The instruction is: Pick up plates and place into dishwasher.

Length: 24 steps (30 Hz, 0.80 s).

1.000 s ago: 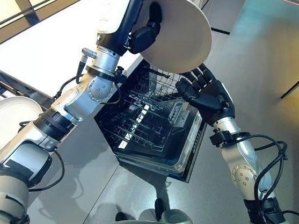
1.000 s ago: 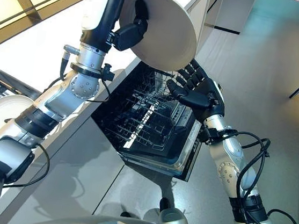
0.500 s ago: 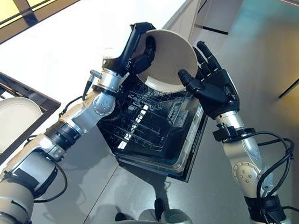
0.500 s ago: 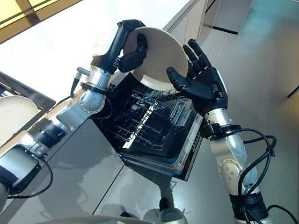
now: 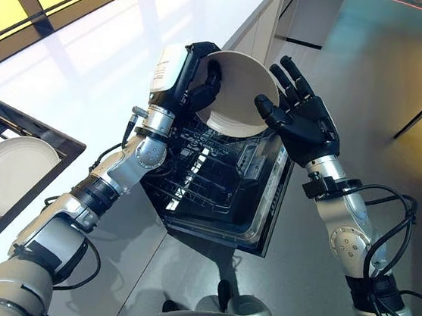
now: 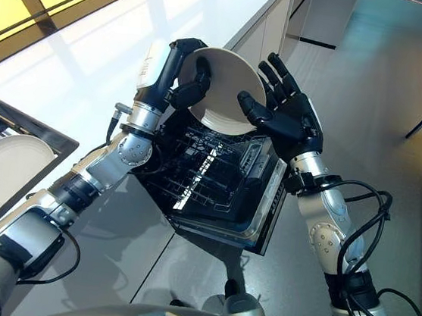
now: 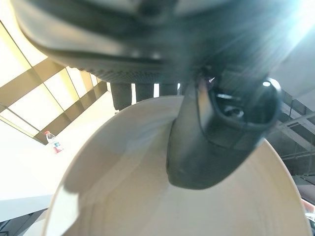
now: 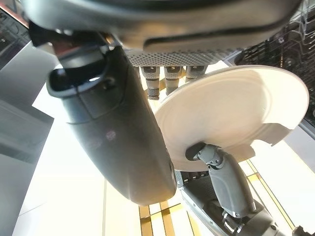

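Left hand clamps the plate above the rack; right hand, fingers spread at its 3 o'clock edge, should take it.

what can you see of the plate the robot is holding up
The plate is round, cream-white and glossy, ceramic by its look, with a shallow well and a raised rim. It is held tilted on edge in the air above the open dishwasher rack. The left hand pinches its rim; the right hand is open at the opposite edge.
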Tool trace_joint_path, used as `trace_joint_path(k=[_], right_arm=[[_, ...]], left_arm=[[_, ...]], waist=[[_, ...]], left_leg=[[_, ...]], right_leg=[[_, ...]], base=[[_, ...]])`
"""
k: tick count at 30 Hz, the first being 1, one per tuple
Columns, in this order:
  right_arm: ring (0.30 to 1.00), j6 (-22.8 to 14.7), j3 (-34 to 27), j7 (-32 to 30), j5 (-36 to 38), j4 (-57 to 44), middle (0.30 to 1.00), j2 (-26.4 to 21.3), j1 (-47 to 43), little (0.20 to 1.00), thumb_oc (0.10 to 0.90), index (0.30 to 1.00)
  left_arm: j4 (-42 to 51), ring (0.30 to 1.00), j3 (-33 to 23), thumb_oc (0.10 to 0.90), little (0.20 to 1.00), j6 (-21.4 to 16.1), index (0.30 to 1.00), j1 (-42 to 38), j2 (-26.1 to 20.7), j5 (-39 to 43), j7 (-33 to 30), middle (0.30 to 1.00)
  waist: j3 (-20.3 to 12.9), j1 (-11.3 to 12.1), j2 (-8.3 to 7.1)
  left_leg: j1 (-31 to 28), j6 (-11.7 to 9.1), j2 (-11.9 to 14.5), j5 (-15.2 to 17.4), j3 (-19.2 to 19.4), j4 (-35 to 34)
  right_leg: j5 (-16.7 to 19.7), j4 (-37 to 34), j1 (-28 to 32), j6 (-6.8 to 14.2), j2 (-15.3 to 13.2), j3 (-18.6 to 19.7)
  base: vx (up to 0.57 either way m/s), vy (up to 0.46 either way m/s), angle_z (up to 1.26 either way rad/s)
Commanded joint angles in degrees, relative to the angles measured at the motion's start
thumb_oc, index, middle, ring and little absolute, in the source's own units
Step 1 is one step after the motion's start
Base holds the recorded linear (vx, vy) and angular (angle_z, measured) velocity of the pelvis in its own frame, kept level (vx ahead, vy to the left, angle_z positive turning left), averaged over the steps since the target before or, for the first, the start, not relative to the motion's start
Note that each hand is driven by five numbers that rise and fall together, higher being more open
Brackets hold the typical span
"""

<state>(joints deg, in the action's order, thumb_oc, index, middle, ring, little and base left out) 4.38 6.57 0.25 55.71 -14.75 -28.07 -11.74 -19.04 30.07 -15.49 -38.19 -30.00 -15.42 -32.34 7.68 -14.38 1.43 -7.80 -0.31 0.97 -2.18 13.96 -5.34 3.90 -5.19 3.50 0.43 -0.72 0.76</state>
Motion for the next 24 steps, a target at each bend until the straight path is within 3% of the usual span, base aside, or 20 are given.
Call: trace_joint_path(k=[1,2,3,4,11,24], right_arm=[[0.900,-1.0,0.4,4.8,3.8,-2.9,0.900,2.9,-5.6,0.900,0.800,0.900],[0.862,-0.8,1.0,5.1,4.3,-2.4,0.862,3.0,-5.6,0.856,0.756,0.862],[0.712,-0.6,1.3,5.3,4.6,-2.2,0.712,3.2,-5.8,0.680,0.580,0.712],[0.300,-0.5,1.5,5.6,5.0,-2.0,0.300,3.3,-5.9,0.200,0.100,0.300],[0.300,4.5,3.7,9.5,3.4,0.0,0.300,2.8,-6.7,0.200,0.100,0.300],[0.300,3.5,4.1,9.6,0.1,3.6,0.300,1.6,-7.5,0.200,0.100,0.300]], left_arm=[[1.9,0.300,2.5,0.100,0.200,-5.2,0.300,-8.9,0.4,0.4,-2.7,0.300],[2.2,0.300,2.8,0.100,0.200,-4.9,0.300,-9.4,0.3,0.7,-2.5,0.300],[2.7,0.300,3.0,0.100,0.200,-4.7,0.300,-9.6,0.3,1.1,-2.3,0.300],[2.8,0.300,3.2,0.100,0.200,-4.5,0.300,-9.8,0.3,1.4,-2.1,0.300],[4.1,0.300,3.5,0.100,0.200,-5.2,0.300,-10.1,0.8,0.9,-1.3,0.300],[7.2,0.300,3.3,0.100,0.200,-4.3,0.300,-10.7,0.2,-0.2,0.5,0.300]], waist=[[-5.4,-0.1,-2.44],[-5.4,0.0,-2.44],[-5.4,0.0,-2.44],[-5.4,0.1,-2.43],[-5.3,0.6,-2.67],[-5.2,1.6,-3.13]], left_leg=[[-1.2,-0.6,0.0,3.1,1.6,0.3],[-1.2,-0.6,0.0,3.1,1.6,0.3],[-1.2,-0.6,0.0,3.1,1.5,0.3],[-1.2,-0.6,0.0,3.1,1.5,0.3],[-1.2,-0.7,-0.1,3.1,0.8,0.3],[-1.1,-0.8,-0.1,3.2,-0.6,0.3]], right_leg=[[-0.2,0.4,0.7,5.6,-1.7,-2.7],[-0.2,0.4,0.7,5.6,-1.7,-2.8],[-0.2,0.4,0.7,5.6,-1.7,-2.9],[-0.2,0.4,0.7,5.6,-1.7,-2.9],[-0.4,0.3,1.0,5.5,-1.7,-3.3],[-0.7,0.3,1.6,5.4,-1.6,-4.1]], base=[[0.00,0.000,0.00],[0.00,0.000,0.00],[0.00,0.000,0.00],[0.00,0.000,0.00],[0.00,0.000,0.00],[0.00,0.000,0.00]])
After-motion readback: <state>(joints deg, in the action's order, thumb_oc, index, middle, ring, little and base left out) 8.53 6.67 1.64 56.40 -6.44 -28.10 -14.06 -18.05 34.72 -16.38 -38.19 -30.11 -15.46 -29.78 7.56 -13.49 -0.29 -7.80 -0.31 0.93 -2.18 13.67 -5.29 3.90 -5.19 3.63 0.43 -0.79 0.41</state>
